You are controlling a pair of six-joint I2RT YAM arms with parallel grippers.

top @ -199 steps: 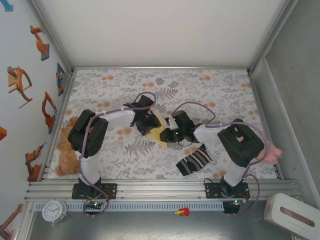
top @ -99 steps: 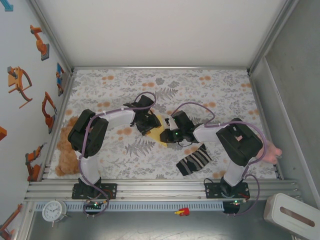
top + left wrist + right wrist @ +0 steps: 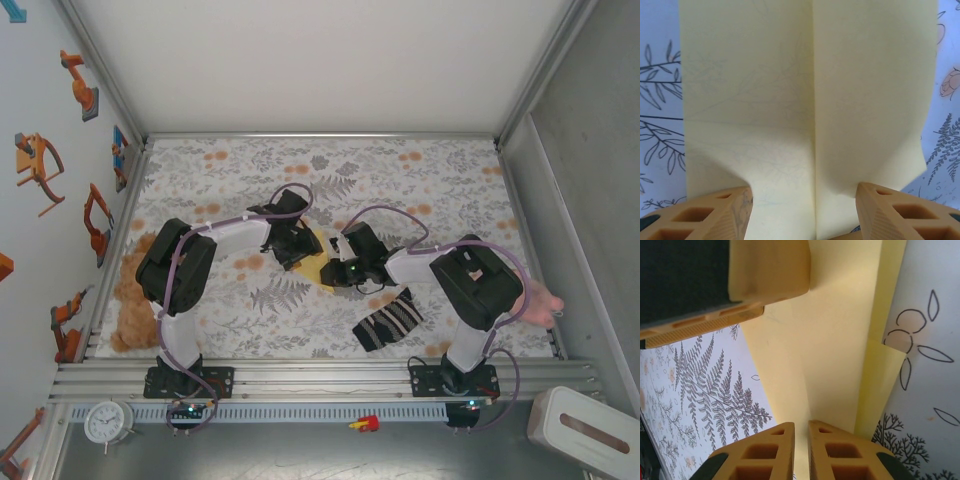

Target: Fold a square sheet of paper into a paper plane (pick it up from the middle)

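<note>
Left wrist view: the left gripper [image 3: 805,200] stands spread, one fingertip on each side of the middle crease of the pale-yellow sheet of paper [image 3: 765,100], which lies partly folded on the flowered worktop [image 3: 660,75]. In the right wrist view the right gripper [image 3: 801,432] is almost pressed together and rests on this sheet, which lies mid-worktop, near the striped sock [image 3: 390,320]

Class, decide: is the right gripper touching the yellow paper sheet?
Touching. The right wrist view shows the right gripper nearly closed, with the square sheet of paper lying flat beneath its fingertips, which rest on it.
</note>
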